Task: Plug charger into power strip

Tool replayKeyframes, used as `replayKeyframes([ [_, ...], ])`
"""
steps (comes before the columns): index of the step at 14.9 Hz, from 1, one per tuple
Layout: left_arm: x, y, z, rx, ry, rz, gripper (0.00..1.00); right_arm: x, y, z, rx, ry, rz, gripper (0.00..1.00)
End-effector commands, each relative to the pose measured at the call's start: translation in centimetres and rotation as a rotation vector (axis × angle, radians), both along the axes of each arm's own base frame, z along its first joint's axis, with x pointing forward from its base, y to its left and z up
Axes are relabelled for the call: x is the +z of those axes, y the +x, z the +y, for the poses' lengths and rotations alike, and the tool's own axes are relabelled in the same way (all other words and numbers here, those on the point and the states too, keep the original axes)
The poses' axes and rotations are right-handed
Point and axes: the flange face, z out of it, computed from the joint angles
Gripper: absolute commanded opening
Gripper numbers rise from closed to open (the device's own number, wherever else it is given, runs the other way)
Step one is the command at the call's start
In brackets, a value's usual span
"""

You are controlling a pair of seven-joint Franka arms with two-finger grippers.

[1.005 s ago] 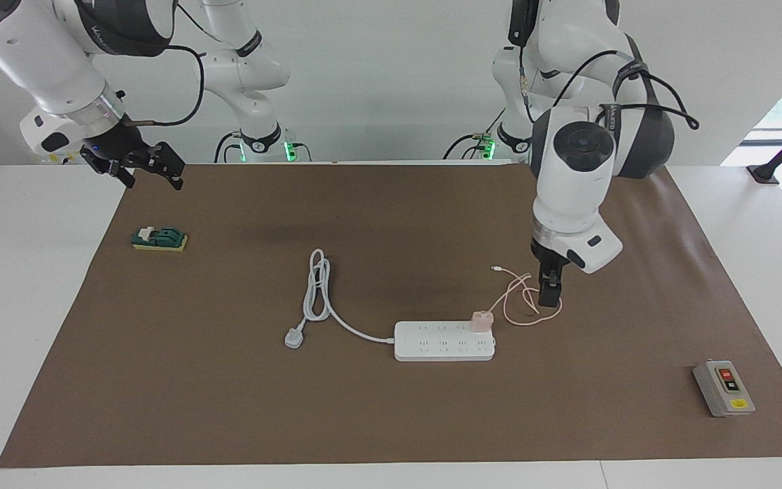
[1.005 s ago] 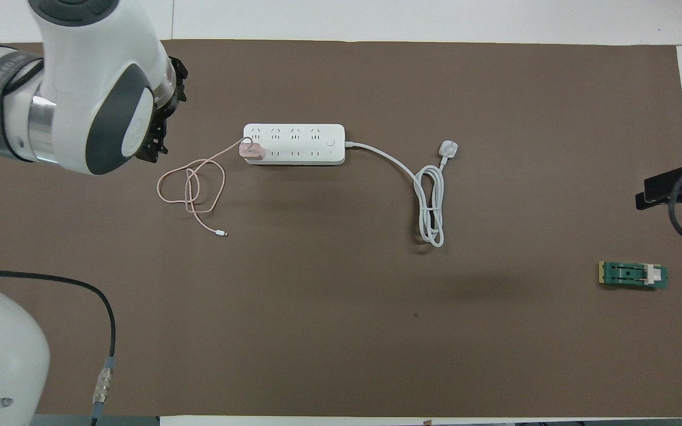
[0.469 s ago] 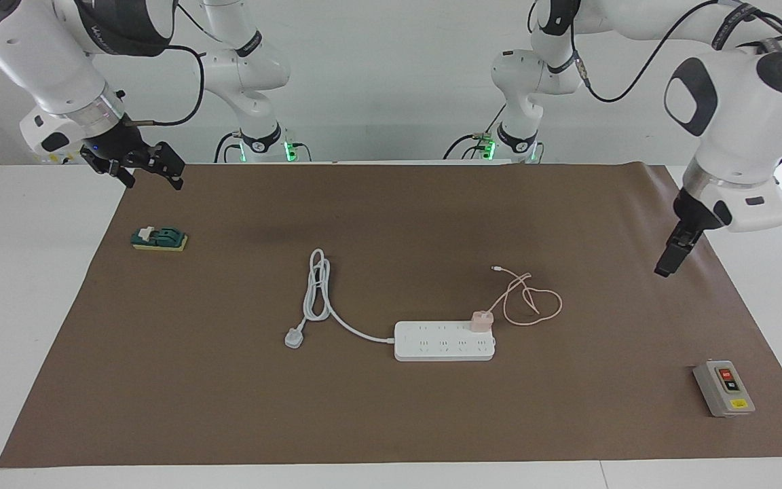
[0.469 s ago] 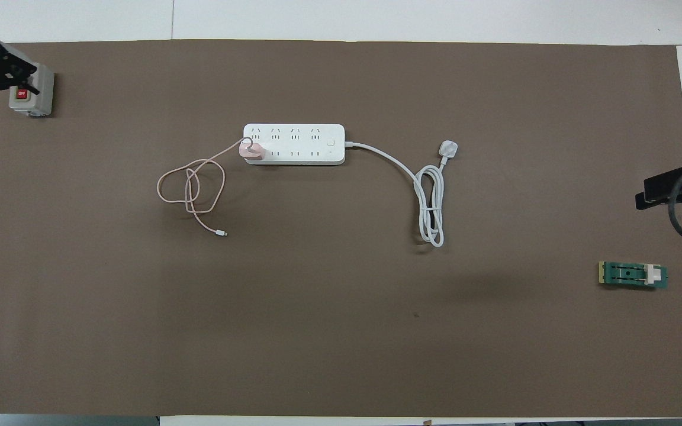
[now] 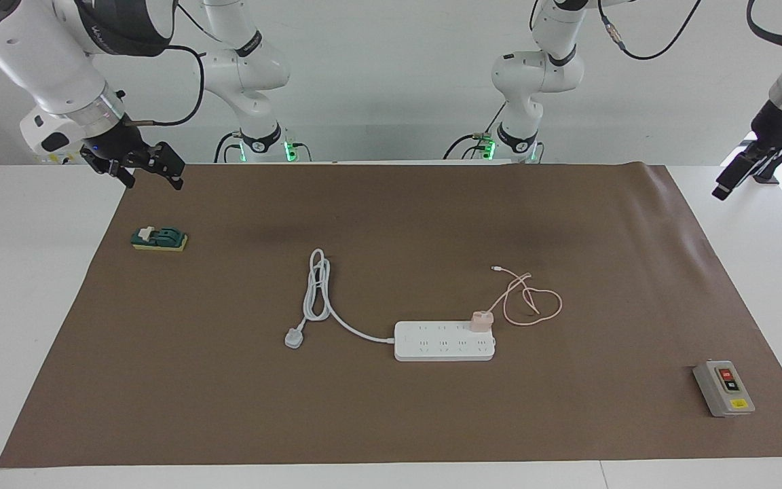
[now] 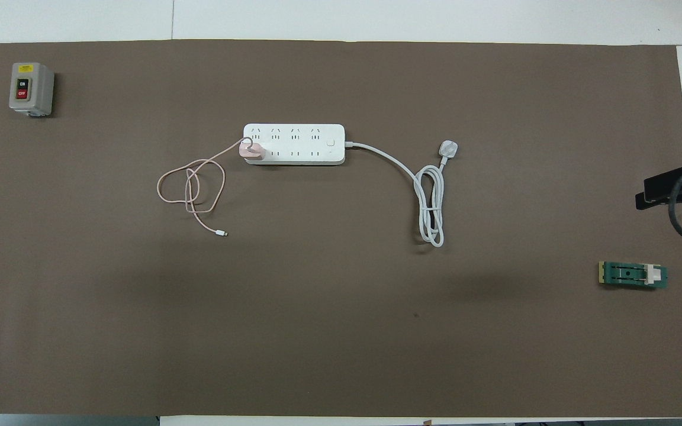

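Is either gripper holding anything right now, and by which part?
Nothing is held. The left gripper and right gripper hang open and empty; the charger sits on the power strip.

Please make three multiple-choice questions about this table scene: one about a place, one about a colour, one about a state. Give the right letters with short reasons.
1. Where does the charger sit?
A. on the power strip, at its end toward the left arm
B. beside the grey switch box
C. on the green block

2. What colour is the charger's cable?
A. white
B. pink
C. black

3. How is the left gripper?
A. shut on the charger
B. shut on the cable
C. open, holding nothing

Answers: 1 A, the cube stands on that end of the strip; 2 B, the thin loops are pale pink; 3 C, it hangs off the mat's edge, away from everything.
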Motion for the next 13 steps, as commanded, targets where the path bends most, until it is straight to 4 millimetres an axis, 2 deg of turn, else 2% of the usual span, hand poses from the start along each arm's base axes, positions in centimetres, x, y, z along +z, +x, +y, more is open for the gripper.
replayKeyframes([
  [1, 1.1, -4.1, -0.7, -0.056, -0.029, -0.008, 1.0, 0.4, -0.3, 0.1, -0.012, -0.012, 0.007, 1.0],
  [2, 0.2, -3.1, -0.7, -0.111, -0.029, 0.0, 1.0, 0.4, -0.3, 0.1, -0.012, -0.012, 0.007, 1.0],
  [3, -0.7, -2.4, -1.6, -0.162, -0.037, -0.001, 1.0, 0.4, -0.3, 0.1, -0.012, -0.012, 0.007, 1.0],
  [5, -2.2, -2.3, -3.8, -0.278, -0.045, 0.029, 1.0, 0.4, -0.3, 0.1, -0.012, -0.012, 0.007, 1.0],
  [9, -2.3, -1.7, -7.9, -0.352, -0.102, 0.01, 1.0, 0.4, -0.3, 0.1, -0.012, -0.012, 0.007, 1.0],
  [13, -3.1, -1.7, -8.9, -0.379, -0.107, 0.033, 1.0, 0.4, -0.4, 0.1, -0.012, -0.012, 0.008, 1.0],
])
